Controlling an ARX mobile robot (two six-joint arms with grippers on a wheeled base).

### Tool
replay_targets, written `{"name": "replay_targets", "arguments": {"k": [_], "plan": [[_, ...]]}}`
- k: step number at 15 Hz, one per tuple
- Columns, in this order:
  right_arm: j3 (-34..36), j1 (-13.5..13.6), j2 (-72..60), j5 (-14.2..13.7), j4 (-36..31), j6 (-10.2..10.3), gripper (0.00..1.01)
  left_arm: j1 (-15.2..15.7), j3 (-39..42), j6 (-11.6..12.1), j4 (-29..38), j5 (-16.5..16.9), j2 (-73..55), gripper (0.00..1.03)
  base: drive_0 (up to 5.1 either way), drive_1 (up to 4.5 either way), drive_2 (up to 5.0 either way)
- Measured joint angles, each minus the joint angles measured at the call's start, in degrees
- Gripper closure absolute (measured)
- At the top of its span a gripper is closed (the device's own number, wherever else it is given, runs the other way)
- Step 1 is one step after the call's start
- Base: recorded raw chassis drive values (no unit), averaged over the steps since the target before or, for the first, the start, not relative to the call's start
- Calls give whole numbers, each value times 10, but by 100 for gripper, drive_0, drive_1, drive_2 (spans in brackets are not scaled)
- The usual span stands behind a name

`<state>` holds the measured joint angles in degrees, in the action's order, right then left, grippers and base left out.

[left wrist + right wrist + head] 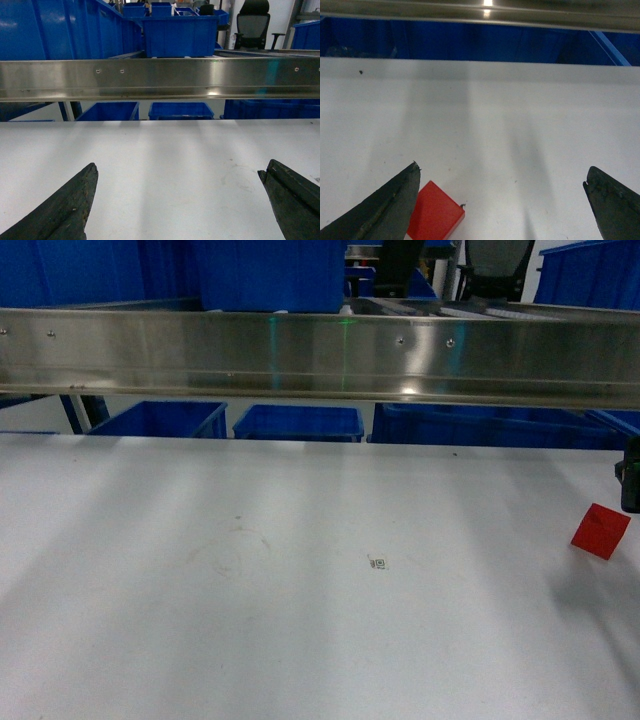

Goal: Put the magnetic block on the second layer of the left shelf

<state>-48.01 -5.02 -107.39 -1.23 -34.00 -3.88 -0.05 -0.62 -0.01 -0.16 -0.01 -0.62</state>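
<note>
Magnetic block (pixel 436 216): on desk (pixel 300 570), far right, beside right gripper (pixel 502 202)'s left finger, ungrasped.
Handling: judged light, rigid, slick; opposite flat faces to be pinched.
Fingers: both pairs spread, empty; left gripper (pixel 177 200).
Shelf rail (pixel 320 355): beyond.

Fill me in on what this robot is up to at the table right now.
Nothing is held yet. The red magnetic block lies on the white table at the far right. The right hand is open above the table, with the block beside its left finger. The left hand is open and empty, facing the steel shelf rail.
</note>
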Motion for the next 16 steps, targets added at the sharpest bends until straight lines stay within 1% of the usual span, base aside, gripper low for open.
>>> {"name": "replay_targets", "arguments": {"k": [1, 2, 4, 5, 8, 11, 13, 14, 16], "plan": [[-17, 0, -5, 0, 14, 4, 3, 0, 0, 0, 0, 0, 0, 5, 0, 0, 0], [-39, 3, -18, 9, 18, 10, 3, 0, 0, 0, 0, 0, 0, 5, 0, 0, 0], [-62, 17, -62, 12, 22, 23, 3, 0, 0, 0, 0, 0, 0, 5, 0, 0, 0], [-63, 23, -84, 4, 9, 23, 3, 0, 0, 0, 0, 0, 0, 5, 0, 0, 0], [-80, 24, -123, -19, 7, 23, 3, 0, 0, 0, 0, 0, 0, 5, 0, 0, 0], [-78, 24, -149, -21, 8, 24, 3, 0, 0, 0, 0, 0, 0, 5, 0, 0, 0], [-70, 24, -160, -24, -6, 45, 3, 0, 0, 0, 0, 0, 0, 5, 0, 0, 0], [-63, 25, -163, -26, -18, 53, 10, 0, 0, 0, 0, 0, 0, 5, 0, 0, 0], [-55, 32, -168, -27, -39, 55, 32, 0, 0, 0, 0, 0, 0, 5, 0, 0, 0]]}}
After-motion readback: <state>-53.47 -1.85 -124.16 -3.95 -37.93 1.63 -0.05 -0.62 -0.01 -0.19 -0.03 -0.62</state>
